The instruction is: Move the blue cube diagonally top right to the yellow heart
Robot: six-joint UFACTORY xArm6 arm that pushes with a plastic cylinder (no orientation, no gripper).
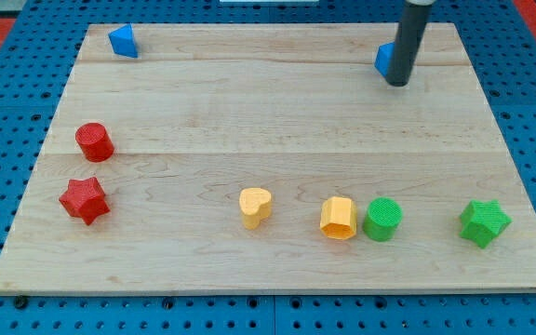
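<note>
The blue cube [383, 59] sits near the view's top right of the wooden board, mostly hidden behind my rod. My tip [396, 83] rests on the board touching the cube's right and lower side. The yellow heart [255, 206] lies low on the board near the middle, far down and to the left of the cube and my tip.
A blue triangular block [123, 41] is at the top left. A red cylinder [94, 141] and red star [84, 199] are at the left. A yellow hexagonal block [338, 218], green cylinder [382, 219] and green star [484, 222] line the bottom right.
</note>
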